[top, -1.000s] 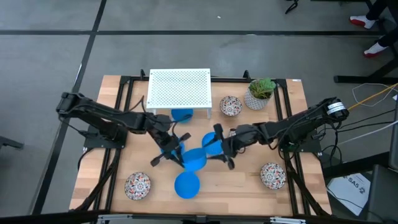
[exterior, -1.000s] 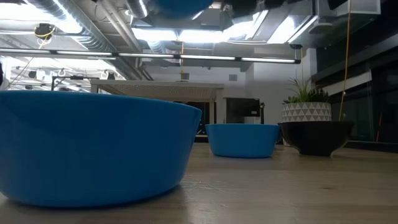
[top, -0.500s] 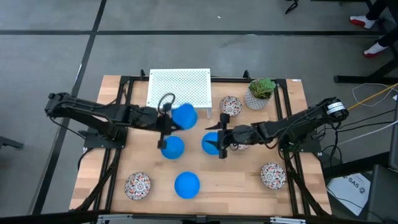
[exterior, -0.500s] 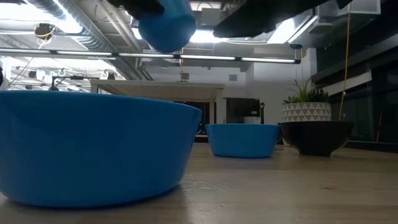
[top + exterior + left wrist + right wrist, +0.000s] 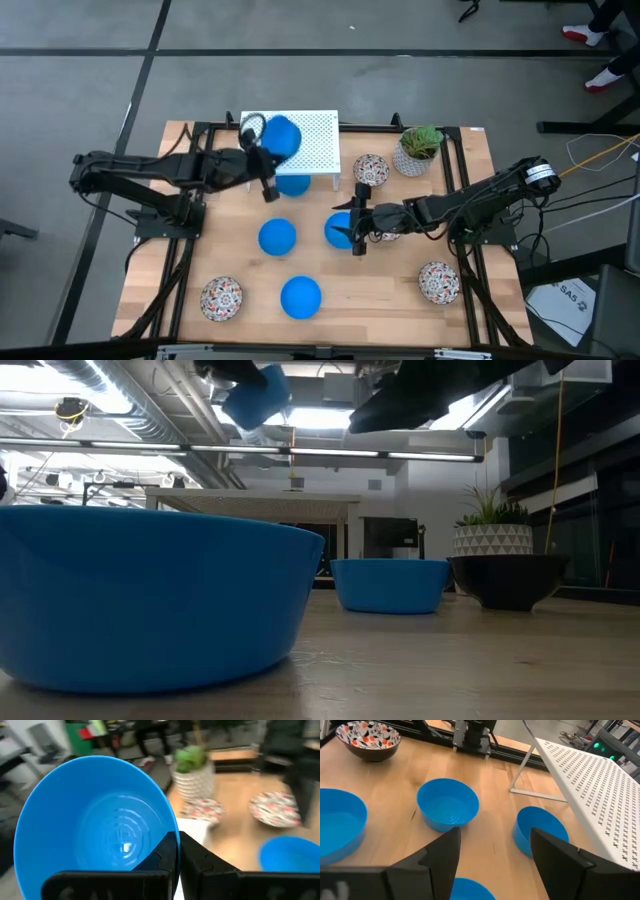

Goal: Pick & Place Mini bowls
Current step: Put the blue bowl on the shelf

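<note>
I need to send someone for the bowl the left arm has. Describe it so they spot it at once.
Start at the white perforated rack at the table's far edge. Above its left end, the left gripper is shut on a plain blue mini bowl. It is the only bowl lifted off the table.

Two dark, slender jointed arms are seen, the left arm [image 5: 150, 175] and right arm [image 5: 480, 200], each trailed by black cables. A pale silver cap is borne by the right arm's outer joint. Flat, matte black fingers [image 5: 440, 852] are shown.

blue bowls [image 5: 277, 237]: four on table, one lifted | floral bowls [image 5: 221, 298]: table
</note>
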Available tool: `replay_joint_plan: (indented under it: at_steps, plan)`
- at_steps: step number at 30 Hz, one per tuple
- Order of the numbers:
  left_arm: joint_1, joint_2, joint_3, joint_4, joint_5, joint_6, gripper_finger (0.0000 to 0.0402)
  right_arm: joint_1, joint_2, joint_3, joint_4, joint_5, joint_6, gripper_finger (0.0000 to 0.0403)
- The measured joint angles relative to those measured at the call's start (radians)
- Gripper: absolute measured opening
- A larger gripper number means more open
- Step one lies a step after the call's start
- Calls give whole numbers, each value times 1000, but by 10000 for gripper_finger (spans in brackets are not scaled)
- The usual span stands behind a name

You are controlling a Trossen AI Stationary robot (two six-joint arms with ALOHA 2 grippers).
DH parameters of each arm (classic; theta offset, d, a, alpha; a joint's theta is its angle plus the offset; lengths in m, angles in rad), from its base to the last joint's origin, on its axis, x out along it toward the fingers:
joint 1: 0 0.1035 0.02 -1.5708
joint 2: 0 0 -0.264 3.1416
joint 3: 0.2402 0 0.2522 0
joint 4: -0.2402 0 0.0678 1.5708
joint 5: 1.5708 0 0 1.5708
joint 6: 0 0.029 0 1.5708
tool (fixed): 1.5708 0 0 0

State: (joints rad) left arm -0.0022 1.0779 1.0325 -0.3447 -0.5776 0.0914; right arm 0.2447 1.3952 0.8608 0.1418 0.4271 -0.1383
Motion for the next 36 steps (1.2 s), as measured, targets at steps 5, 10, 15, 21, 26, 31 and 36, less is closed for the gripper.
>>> replay_joint_plan:
  at_steps: [5,10,15,21,26,31,36]
  plan:
    - [69,29,136,-165,-23,-31,3,0,0,0,-6,0,0,236]
    - [151,111,307,-354,-9,-53,3,0,0,-1,-12,0,0,236]
    - [233,200,445,-487,66,-56,3,0,0,-1,-15,0,0,236]
    - [331,286,553,-634,166,-77,3,0,0,-1,-37,0,4,236]
    - [414,336,598,-730,245,-97,3,0,0,-1,-50,0,7,236]
    - [480,371,599,-770,308,-97,3,0,0,-1,-50,0,7,236]
    - [521,408,599,-810,319,-107,3,0,0,-1,-51,0,7,236]
